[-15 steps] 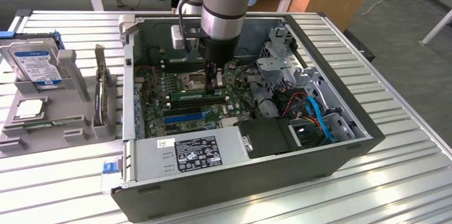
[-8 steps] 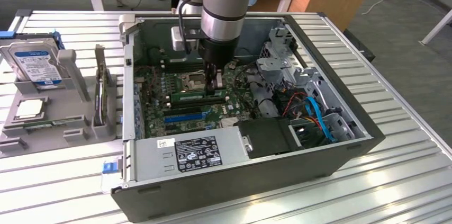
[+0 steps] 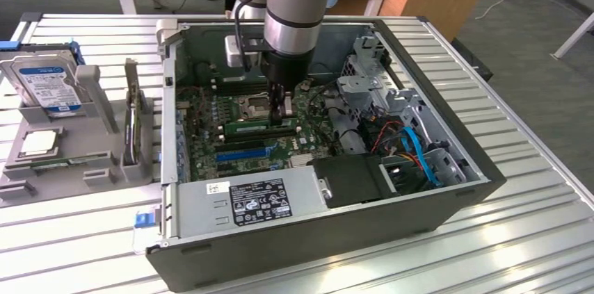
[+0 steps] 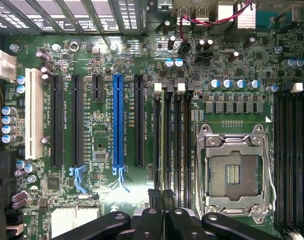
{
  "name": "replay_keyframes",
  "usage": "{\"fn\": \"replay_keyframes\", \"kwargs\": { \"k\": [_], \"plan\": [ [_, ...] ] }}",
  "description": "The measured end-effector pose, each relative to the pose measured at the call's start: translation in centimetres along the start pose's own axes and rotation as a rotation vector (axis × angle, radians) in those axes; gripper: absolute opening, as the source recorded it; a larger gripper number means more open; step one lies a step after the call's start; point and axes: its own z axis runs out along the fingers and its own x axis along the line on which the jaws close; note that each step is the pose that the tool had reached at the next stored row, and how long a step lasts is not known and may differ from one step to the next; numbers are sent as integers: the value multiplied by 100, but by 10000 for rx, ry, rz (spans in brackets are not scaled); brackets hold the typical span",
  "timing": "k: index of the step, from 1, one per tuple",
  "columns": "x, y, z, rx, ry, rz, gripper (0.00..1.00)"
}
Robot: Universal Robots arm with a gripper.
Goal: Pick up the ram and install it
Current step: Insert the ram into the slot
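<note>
Lying on its side on the slatted table point(image 3: 519, 224), the computer case point(image 3: 307, 245) has its open face turned up, which lets the arm point(image 3: 292, 23) come straight down into it from above. The motherboard point(image 4: 97, 65) sits flat on the case floor, so its slots face upward and a board can be pushed in vertically. Just beside the case on the exterior view's left, a grey holder point(image 3: 93, 85) keeps the hard drive point(image 3: 42, 78) propped upright and the processor chip point(image 3: 37, 142) lying flat, each part presented for an easy pick.

The ram point(image 4: 163, 140) stands on edge in a memory slot beside the empty processor socket point(image 4: 233, 172), running along the slot between its white end latches. The gripper point(image 4: 163, 197) is clenched directly over one end of that stick, its fingertips drawn together in line with the thin top edge. They appear to pinch the board, a grip that would keep it square to the slot while it is pressed home. Whether it is fully seated I cannot tell.
</note>
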Motion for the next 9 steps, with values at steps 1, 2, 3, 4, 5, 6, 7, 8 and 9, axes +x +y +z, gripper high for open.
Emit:
{"fn": "replay_keyframes", "kwargs": {
  "k": [1, 2, 3, 4, 5, 6, 7, 8, 9],
  "plan": [
    [0, 0, 4, 1, -2, -1, 12],
    [0, 0, 8, 0, -2, 0, 12],
    [0, 0, 10, 0, 1, 0, 12],
    [1, 0, 13, 0, 1, 0, 12],
    [1, 0, 14, -1, 3, 0, 12],
    [1, 0, 15, -1, 3, 0, 12],
    [0, 0, 18, 0, 0, 0, 12],
    [0, 0, 18, 0, 1, 0, 12],
    [0, 0, 19, 0, 1, 0, 12]
  ]
}}
